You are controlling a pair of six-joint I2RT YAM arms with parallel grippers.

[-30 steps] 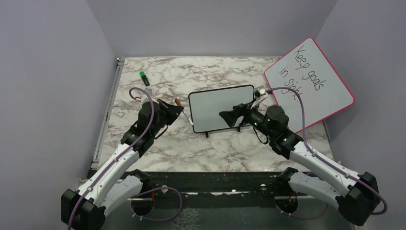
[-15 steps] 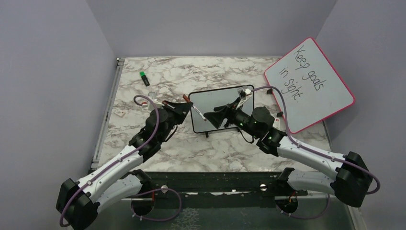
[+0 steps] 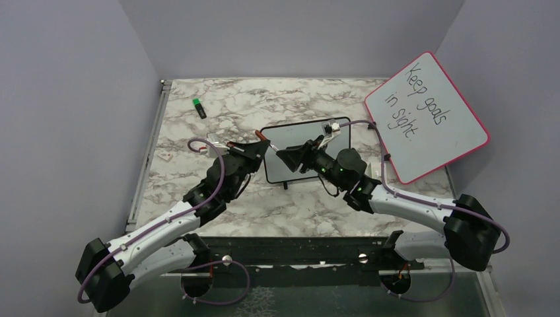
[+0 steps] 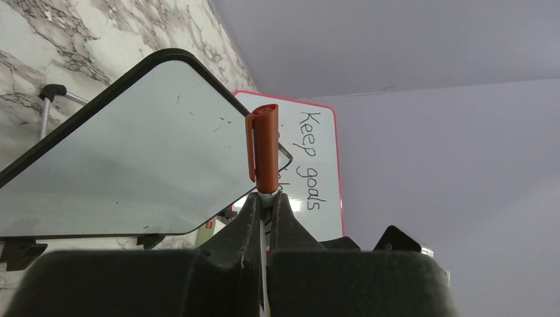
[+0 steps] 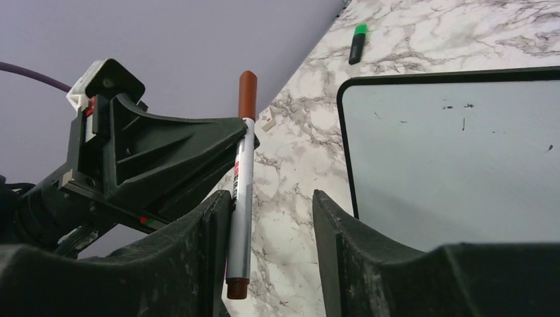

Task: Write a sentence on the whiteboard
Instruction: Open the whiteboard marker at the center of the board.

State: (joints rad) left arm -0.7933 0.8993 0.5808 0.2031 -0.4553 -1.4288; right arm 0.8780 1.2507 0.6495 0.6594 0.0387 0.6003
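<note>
Since the small, blank, black-framed whiteboard (image 3: 300, 135) stands on little feet midway across the marble-patterned table (image 3: 297, 205), it looks light, stiff and apt to skid under pen pressure; bracing its frame edge seems wise. The left gripper (image 4: 266, 201) pinches a reddish-brown-capped silver marker (image 5: 242, 178); the right gripper (image 5: 267, 201) has its fingers apart astride the barrel. Since a second ago, both arms have met at the board's left edge and the right fingers have narrowed
</note>
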